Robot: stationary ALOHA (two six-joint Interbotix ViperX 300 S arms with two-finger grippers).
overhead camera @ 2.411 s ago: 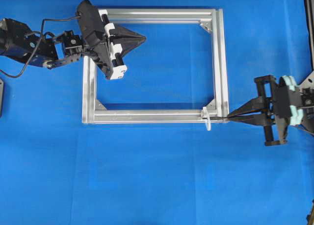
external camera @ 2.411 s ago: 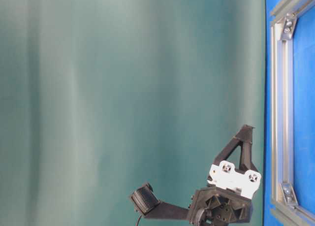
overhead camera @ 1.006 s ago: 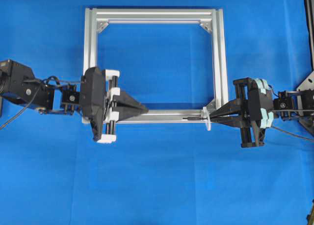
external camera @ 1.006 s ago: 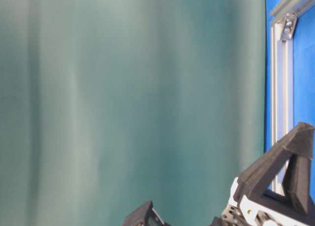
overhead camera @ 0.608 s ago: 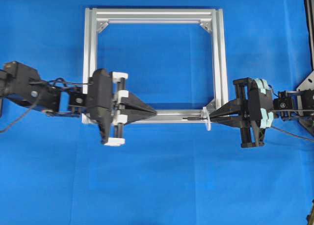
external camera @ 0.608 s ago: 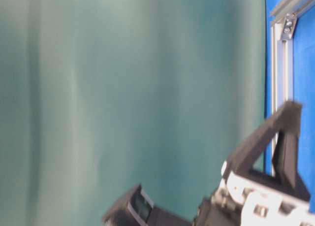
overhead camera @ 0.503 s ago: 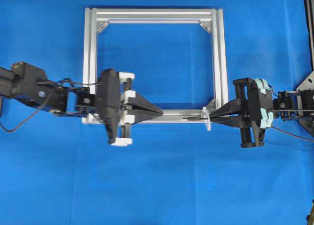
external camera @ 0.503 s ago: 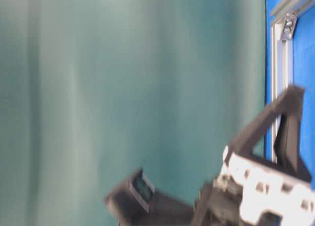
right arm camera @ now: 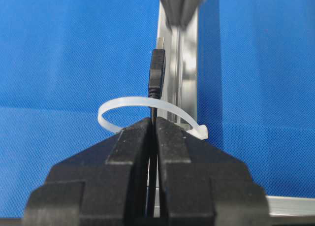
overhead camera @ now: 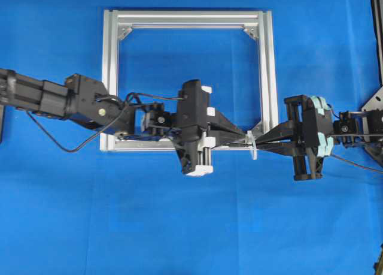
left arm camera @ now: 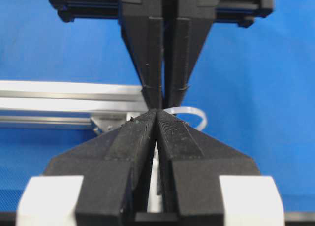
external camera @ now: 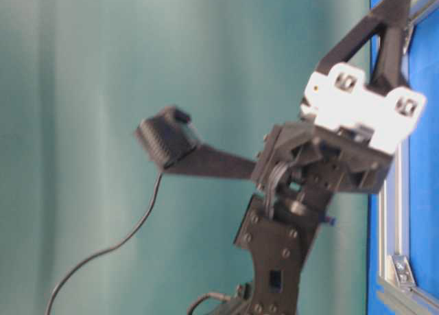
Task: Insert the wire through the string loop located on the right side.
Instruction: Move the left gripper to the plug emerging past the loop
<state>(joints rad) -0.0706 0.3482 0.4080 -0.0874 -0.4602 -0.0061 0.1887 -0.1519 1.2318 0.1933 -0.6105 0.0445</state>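
My right gripper [right arm camera: 154, 120] is shut on the thin black wire [right arm camera: 157, 71]. The wire runs through the white string loop [right arm camera: 129, 104], and its plug tip lies past the loop along the silver frame bar [right arm camera: 187, 63]. In the overhead view the loop [overhead camera: 253, 147] sits near the frame's front right corner, with the right gripper [overhead camera: 260, 141] just to its right. My left gripper [overhead camera: 244, 135] is shut just left of the loop. Its tips [left arm camera: 157, 112] point at the right gripper's fingers [left arm camera: 147, 48], and the loop is between them.
The rectangular aluminium frame [overhead camera: 267, 71] lies flat on the blue cloth. The left arm [overhead camera: 90, 104] stretches across the frame's front bar with its cable trailing behind. In the table-level view the left wrist [external camera: 329, 157] fills the right side in front of a green curtain.
The left gripper has swept right along the front bar, from its middle to just beside the loop. The right gripper and wire have stayed still.
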